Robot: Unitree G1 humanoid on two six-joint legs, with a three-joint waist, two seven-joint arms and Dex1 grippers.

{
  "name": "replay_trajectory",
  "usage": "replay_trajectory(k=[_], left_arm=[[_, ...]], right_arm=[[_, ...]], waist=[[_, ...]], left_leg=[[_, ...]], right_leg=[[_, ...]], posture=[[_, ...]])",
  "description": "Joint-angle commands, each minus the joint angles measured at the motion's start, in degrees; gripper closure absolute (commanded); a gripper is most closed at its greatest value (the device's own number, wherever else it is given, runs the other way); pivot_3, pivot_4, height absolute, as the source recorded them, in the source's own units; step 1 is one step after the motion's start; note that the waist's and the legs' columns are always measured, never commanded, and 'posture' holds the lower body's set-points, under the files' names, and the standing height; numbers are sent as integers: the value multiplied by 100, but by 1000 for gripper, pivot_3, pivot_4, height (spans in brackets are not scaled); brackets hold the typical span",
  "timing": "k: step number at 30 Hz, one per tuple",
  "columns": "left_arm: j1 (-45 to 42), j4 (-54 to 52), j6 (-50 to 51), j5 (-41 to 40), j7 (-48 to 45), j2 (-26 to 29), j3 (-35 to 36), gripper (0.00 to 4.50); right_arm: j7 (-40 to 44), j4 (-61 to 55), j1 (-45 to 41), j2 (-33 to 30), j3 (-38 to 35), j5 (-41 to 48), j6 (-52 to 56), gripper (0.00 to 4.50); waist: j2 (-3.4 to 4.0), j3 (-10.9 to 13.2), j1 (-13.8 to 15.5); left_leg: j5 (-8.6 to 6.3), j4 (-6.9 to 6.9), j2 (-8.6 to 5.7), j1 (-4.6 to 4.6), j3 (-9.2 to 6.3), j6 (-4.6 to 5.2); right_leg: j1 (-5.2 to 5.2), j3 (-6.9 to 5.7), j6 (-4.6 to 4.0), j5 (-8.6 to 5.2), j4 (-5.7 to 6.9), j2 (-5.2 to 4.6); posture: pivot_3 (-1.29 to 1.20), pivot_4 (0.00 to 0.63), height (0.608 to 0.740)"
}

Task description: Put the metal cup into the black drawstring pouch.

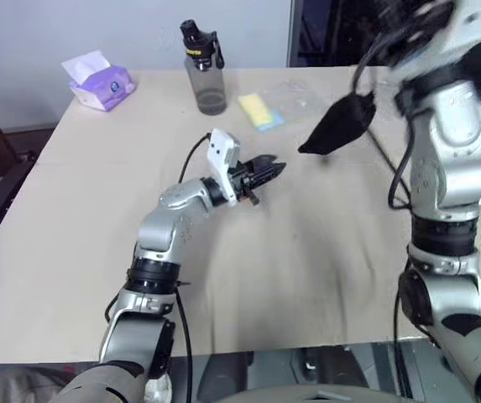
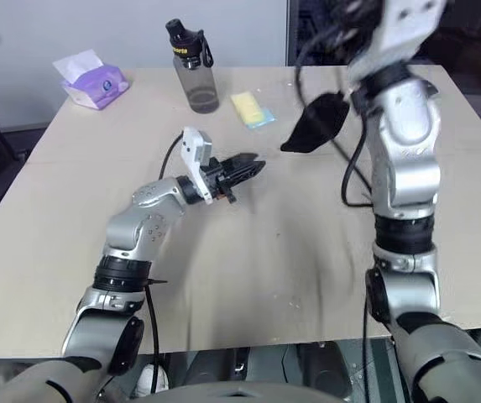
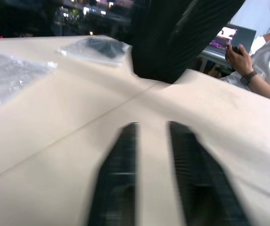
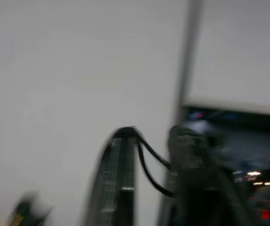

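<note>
Left eye view has the left tool (image 1: 267,172) held low over the middle of the pale bench (image 1: 72,243), its two black fingers apart and nothing between them. Left wrist view agrees: both fingers (image 3: 120,179) stand spread over bare bench top.

Up to the right, the black drawstring pouch (image 1: 339,124) hangs in the air above the bench's far side, a dark, drooping teardrop of fabric, well apart from the left tool. It dangles below the raised right arm (image 1: 446,159). Right wrist view shows the right tool (image 4: 153,174) with its fingers apart and a thin black cord (image 4: 149,162) looped across the gap; whether that cord is pinched or merely draped is hard to tell through the blur.

The metal cup cannot be made out on the bench; it may sit inside the pouch, but the fabric hides that.

Along the far edge stand a grey bottle (image 1: 205,71) with a black lid, a purple tissue pack (image 1: 99,84) and a yellow item in clear wrap (image 1: 261,111).
</note>
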Motion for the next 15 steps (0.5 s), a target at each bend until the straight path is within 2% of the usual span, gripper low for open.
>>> replay_trajectory(k=[1,3,7,11,15], left_arm=[[241,-638,91,-294,-130,158,242,2026],[457,-829,237,-445,-173,304,405,2026],[957,-1081,268,-402,-217,842,657,2026],[1853,-1521,401,-409,-414,1422,825,2026],[2789,-1753,56,-130,-446,1655,806,2026]], right_arm=[[437,-541,352,-244,8,192,70,1579],[730,-745,670,-442,-25,414,349,1579],[1555,-998,1606,-1292,-189,750,718,1579],[2489,-754,2943,-2054,-461,837,321,1579],[3063,-144,3674,-2019,-974,1444,60,1579]], waist=[[1,0,-7],[0,0,-7],[0,0,10],[0,0,26],[1,3,-1]], left_leg=[[0,1,-1,2,3,0],[0,1,-1,3,4,0],[0,0,0,2,0,0],[0,0,0,3,-1,1],[-1,-9,3,13,18,1]], right_leg=[[0,4,0,0,4,0],[0,5,0,0,2,-1],[1,1,0,-1,-4,-1],[12,-3,-2,-3,-17,-2],[27,14,-18,-13,-54,-2]], posture=[[0,150,740],[0,150,740],[0,150,740],[0,150,740],[0,150,740]])
